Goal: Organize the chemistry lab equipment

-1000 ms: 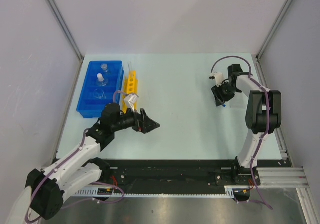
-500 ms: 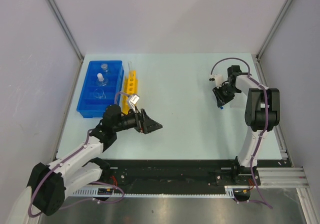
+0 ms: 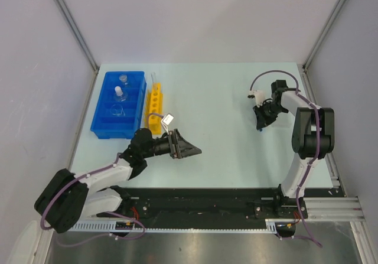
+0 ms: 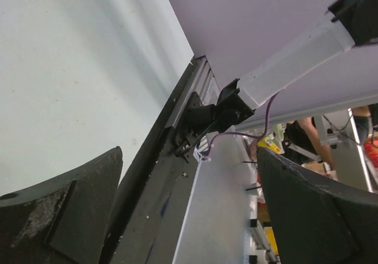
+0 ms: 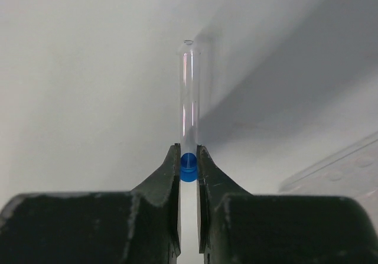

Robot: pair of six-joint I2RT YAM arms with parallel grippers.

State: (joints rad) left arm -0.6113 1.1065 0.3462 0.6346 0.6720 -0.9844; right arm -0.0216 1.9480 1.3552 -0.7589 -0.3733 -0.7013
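Observation:
My right gripper (image 3: 260, 122) is at the table's right, shut on a thin clear tube (image 5: 189, 93) with a blue end (image 5: 188, 166), which points away from the fingers in the right wrist view. The gripper's own point there is (image 5: 188, 153). My left gripper (image 3: 190, 150) hangs open and empty near the front left-centre, its fingers (image 4: 65, 211) wide apart. The blue compartmented tray (image 3: 98, 121) at the back left holds small clear flasks (image 3: 119, 92). The yellow tube rack (image 3: 155, 103) stands beside it with a thin tube (image 3: 154, 78) at its far end.
A clear flat slide (image 5: 345, 166) lies on the table just right of my right gripper. The black rail (image 3: 201, 208) runs along the table's front edge, and grey walls enclose the back and sides.
My left gripper has moved right and toward the front, away from the yellow rack. My right gripper has shifted slightly toward the front and closed on the tube.

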